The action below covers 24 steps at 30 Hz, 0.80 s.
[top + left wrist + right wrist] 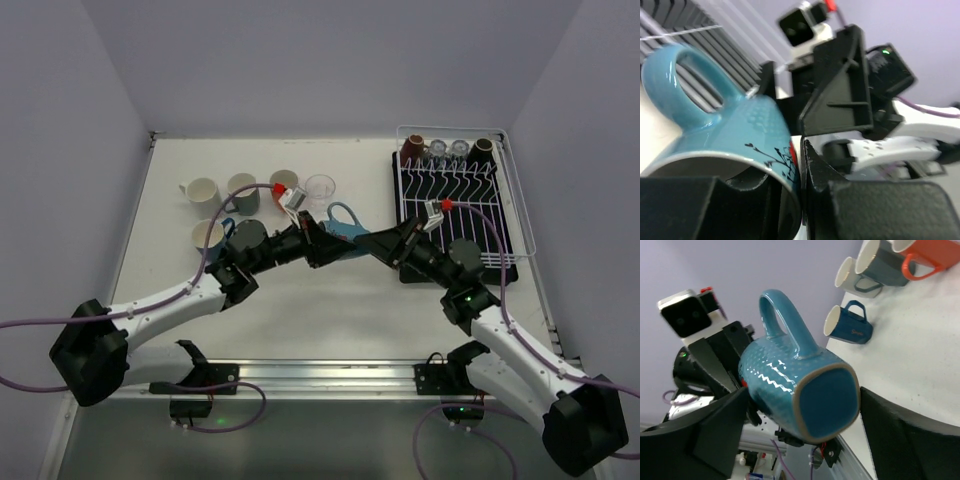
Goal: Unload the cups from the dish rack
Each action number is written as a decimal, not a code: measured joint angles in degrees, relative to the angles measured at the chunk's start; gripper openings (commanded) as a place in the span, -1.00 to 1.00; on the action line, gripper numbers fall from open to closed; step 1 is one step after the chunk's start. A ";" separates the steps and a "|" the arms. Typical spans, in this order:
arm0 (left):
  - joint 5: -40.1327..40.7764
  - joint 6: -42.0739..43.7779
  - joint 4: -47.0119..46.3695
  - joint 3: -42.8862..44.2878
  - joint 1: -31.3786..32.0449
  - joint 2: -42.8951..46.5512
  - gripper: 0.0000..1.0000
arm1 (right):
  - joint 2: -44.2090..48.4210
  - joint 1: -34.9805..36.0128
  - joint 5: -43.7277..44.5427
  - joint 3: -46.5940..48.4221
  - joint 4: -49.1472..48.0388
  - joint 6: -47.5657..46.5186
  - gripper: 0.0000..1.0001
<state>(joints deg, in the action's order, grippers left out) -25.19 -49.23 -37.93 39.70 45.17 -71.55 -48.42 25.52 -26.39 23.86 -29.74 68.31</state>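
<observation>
A light blue mug (340, 222) hangs on its side above the table between my two grippers. My left gripper (322, 240) is shut on its rim (720, 125), one finger inside and one outside. My right gripper (365, 243) stands round the mug's base (800, 385), with both fingers opened to let go of it. The white wire dish rack (455, 200) on its black tray is at the right. Along its far end it holds two dark brown cups (413, 146) and two clear glasses (437, 148).
On the table at the left stand a cream mug (200, 189), a grey mug (243, 188), an orange mug (284, 181), a clear glass (320, 186), and a dark blue mug (850, 326) with a pale inside (208, 235). The table's rim is at the far left.
</observation>
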 measured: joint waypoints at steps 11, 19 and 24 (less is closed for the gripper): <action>31.15 18.78 44.28 9.51 -1.03 -0.70 -1.00 | 6.97 0.09 8.24 0.37 18.88 -10.14 0.98; 40.02 23.63 58.40 12.55 -7.10 -11.19 -1.00 | 10.73 0.09 11.67 0.39 26.47 -15.02 0.98; 39.89 26.05 60.78 13.66 -11.69 -13.00 -1.00 | 13.66 0.09 13.07 0.37 29.07 -16.81 0.98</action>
<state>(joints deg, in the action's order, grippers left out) 14.70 -23.18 22.85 53.36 33.47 -84.55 -34.76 25.61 -13.32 24.23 -0.67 51.51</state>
